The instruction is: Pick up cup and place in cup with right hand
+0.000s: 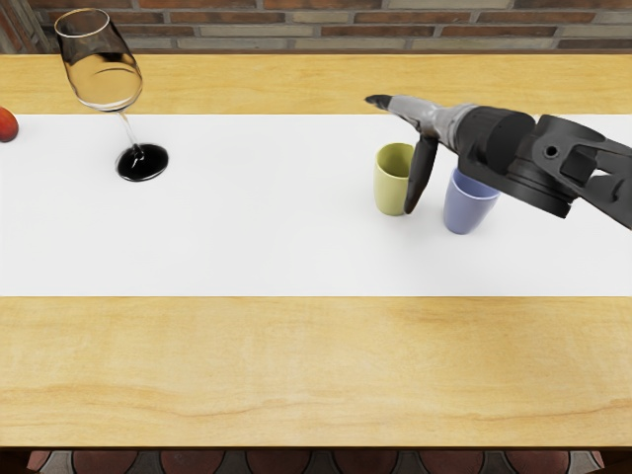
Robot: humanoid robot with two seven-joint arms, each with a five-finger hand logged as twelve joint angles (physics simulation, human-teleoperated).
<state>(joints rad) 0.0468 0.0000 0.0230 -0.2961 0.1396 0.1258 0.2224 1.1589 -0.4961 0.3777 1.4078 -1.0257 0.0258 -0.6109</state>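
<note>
White cloth (247,217) holds yellow cup (390,190) and blue cup (465,210) below robot hand (439,122).

yellow-green cup (387,188) | blue cup (465,209) near it | both upright | on white runner (247,222)

bright, even light, faint soft shadows on the white runner (247,217), crisp focus

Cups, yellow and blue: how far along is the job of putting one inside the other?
Done: nothing yet, as the yellow cup and blue cup stand apart, neither inside the other. In hand: apparently nothing; the right hand is near the yellow cup, fingers spread. Left: grasp one, lift it, lower it into the other.
</note>
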